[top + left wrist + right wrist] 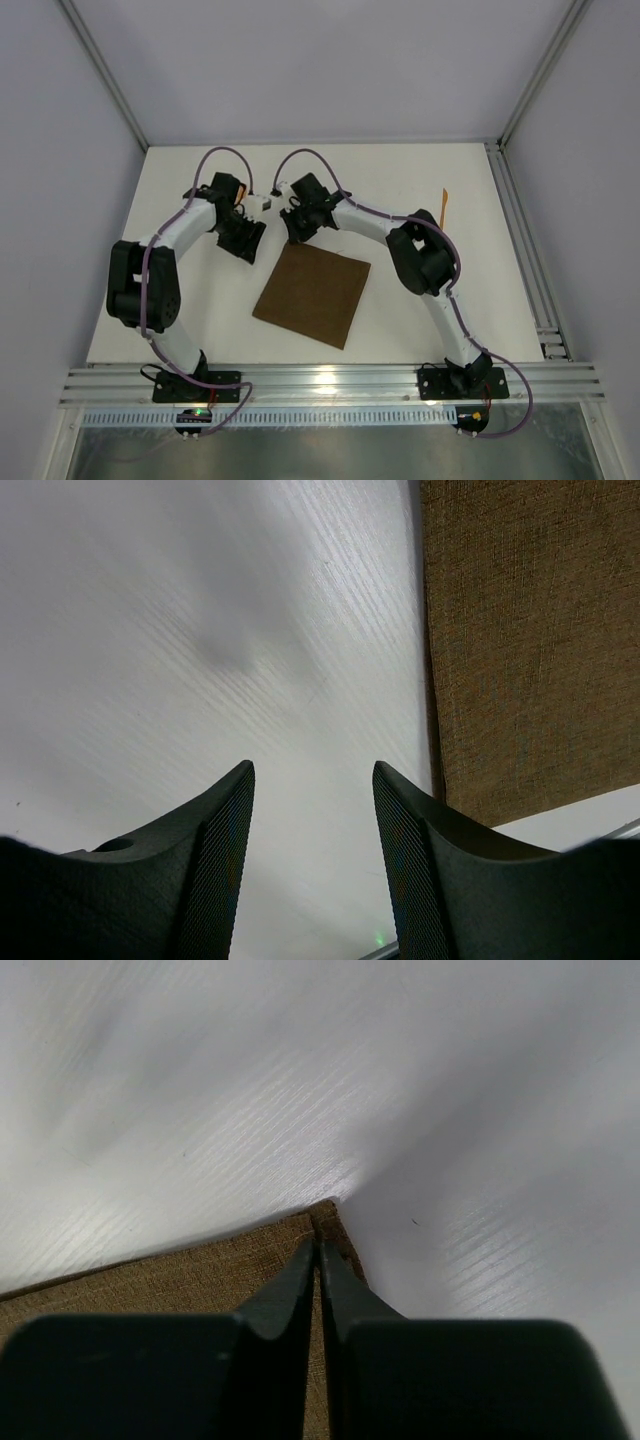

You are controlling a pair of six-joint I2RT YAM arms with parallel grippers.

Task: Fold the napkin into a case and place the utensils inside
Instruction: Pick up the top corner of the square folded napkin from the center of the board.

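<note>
The dark brown napkin (312, 293) lies flat as a square on the white table, with one corner pointing to the far side. My right gripper (297, 233) is at that far corner. In the right wrist view its fingers (319, 1245) are closed together on the corner of the napkin (170, 1280). My left gripper (244, 240) is open and empty over bare table just left of the napkin. The left wrist view shows the gripper (312, 780) with the napkin's edge (530, 640) to its right. One thin orange utensil (444, 210) lies at the far right. The other is partly hidden by my left gripper.
A metal rail (520, 240) runs along the table's right edge and another rail (330, 378) runs along the near edge by the arm bases. Grey walls enclose the far side and both sides.
</note>
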